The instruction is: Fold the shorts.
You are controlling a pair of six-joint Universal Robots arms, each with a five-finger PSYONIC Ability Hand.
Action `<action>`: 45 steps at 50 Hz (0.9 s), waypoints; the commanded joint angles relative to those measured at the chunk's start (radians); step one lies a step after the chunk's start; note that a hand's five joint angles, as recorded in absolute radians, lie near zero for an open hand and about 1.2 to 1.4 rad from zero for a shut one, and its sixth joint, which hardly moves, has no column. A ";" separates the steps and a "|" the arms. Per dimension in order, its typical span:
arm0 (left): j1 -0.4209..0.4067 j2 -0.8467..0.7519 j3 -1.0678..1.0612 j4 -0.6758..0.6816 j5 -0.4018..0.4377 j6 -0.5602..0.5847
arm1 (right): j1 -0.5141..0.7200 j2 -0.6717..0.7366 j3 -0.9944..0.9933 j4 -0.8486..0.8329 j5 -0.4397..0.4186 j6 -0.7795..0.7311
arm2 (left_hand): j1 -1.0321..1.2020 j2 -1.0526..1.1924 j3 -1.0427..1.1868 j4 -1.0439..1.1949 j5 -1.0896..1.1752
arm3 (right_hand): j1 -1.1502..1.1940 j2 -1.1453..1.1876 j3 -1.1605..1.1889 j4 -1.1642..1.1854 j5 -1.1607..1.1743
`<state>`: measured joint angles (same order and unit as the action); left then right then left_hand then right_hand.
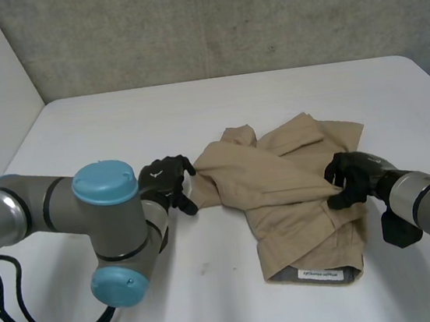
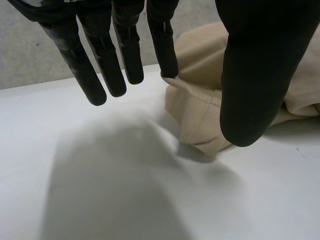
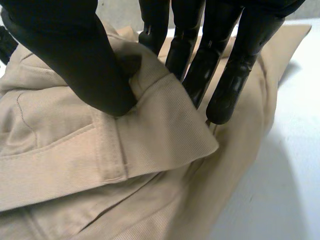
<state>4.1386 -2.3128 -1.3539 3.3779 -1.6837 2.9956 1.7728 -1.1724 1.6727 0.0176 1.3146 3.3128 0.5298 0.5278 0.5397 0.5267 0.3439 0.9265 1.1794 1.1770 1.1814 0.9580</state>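
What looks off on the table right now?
The shorts are rumpled and lie askew, not flat: a ridge of cloth runs from the left hand at one edge to the right hand, which pinches a fold. No damage visible.

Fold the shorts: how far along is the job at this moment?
Early. Done: the shorts lie bunched on the table with one layer drawn across the rest, but there is no neat fold. In hand: the right hand pinches a fold of cloth at the right side, and the left hand is at the cloth's left tip. Left: flatten, fold squarely, let go.
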 commanded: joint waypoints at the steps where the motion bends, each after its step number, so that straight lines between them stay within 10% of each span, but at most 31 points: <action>1: 0.017 0.041 -0.037 -0.002 -0.008 -0.009 | -0.003 -0.058 0.018 -0.036 0.000 -0.018 | 0.039 0.041 0.029 0.042 0.050 | 0.470 0.217 0.219 0.215 0.264; 45: -0.037 -0.134 0.148 0.000 -0.008 -0.023 | 0.071 -0.392 0.038 -0.012 0.012 -0.084 | 0.270 0.272 0.260 0.273 0.282 | 0.470 0.217 0.219 0.215 0.264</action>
<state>4.1069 -2.4213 -1.2419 3.3761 -1.6891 2.9691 1.8438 -1.5200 1.7106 -0.0028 1.3268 3.2282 0.5395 0.5386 0.5463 0.5402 0.3645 0.9469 1.1799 1.1804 1.1921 0.9698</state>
